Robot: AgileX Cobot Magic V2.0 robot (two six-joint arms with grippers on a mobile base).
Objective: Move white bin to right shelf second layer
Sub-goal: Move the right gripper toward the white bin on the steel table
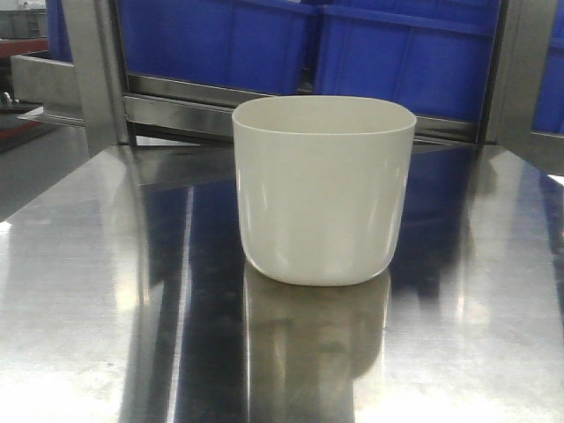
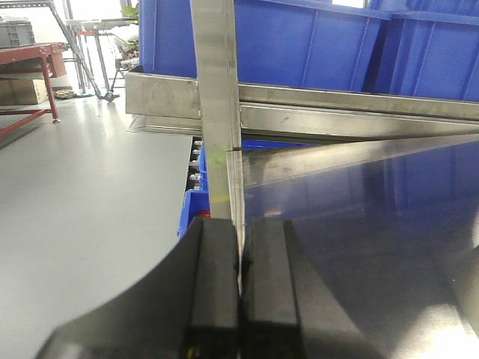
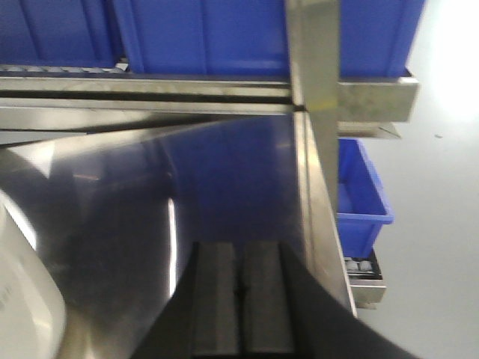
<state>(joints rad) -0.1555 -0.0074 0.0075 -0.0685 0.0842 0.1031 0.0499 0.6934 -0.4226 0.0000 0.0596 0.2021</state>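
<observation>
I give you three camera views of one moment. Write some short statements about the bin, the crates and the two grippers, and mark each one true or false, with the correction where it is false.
1. The white bin stands upright on the steel table. True.
2. The left gripper holds the bin. False: its jaws are shut on nothing.
3. Several blue crates stand behind the bin. True.
4. The right gripper is wide open. False: its jaws are closed together and empty.
5. The bin already sits on a roller shelf. False: it is on the flat table.
</observation>
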